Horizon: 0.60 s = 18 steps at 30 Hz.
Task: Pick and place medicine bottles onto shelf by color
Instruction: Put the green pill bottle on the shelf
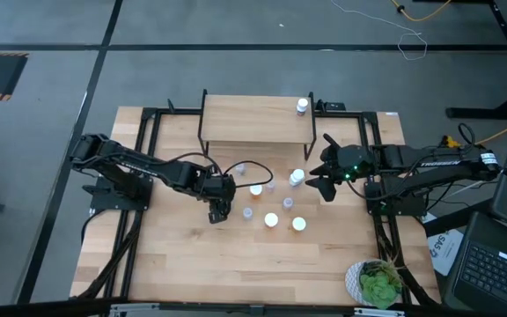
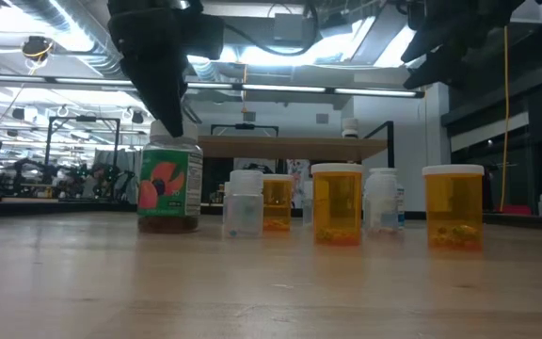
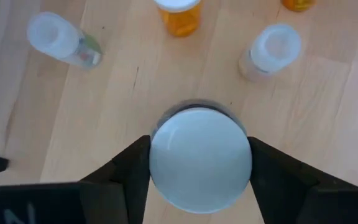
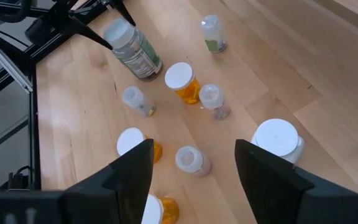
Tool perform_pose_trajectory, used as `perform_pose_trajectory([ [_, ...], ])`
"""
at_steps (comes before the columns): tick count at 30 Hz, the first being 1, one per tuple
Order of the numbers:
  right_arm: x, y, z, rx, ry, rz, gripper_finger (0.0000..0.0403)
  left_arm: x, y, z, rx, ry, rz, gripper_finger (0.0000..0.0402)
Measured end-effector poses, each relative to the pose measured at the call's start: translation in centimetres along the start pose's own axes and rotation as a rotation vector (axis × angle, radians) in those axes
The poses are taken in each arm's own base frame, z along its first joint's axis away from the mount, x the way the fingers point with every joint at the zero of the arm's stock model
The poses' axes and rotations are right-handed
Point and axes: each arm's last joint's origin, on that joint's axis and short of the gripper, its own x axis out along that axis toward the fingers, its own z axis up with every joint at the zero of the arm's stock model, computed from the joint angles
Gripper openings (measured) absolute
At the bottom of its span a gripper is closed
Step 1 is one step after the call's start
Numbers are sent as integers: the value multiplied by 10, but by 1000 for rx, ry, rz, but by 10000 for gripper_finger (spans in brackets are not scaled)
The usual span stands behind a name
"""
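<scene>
While bent down to the table, left end effector (image 1: 219, 210) pinching the large white-capped bottle (image 3: 201, 158); right end effector (image 1: 317, 179) spread above.

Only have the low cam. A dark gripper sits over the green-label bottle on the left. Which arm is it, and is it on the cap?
Observer: It's the left arm. The wrist view shows the left gripper with its fingers against both sides of the large bottle's white cap.
Operator: Right arm?
Observer: The right gripper hovers open and empty beside a white bottle, in front of the shelf's right end.
Operator: Shelf loaded?
Observer: From above, it holds just one white-capped bottle, at the corner on the right arm's side, away from the bottles on the table.
</scene>
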Motion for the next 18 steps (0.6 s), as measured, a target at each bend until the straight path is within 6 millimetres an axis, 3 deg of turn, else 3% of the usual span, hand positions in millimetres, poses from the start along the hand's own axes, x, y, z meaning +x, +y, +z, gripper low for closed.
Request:
perform_pose_trajectory([
  [7,0,0,0,-1,0,0,226,-21,7,5,2,-33,-22,208],
  [13,0,0,0,-20,5,-3,226,-78,27,35,14,-190,37,208],
  [18,0,0,0,-24,4,-2,226,-128,60,69,10,-360,254,208],
])
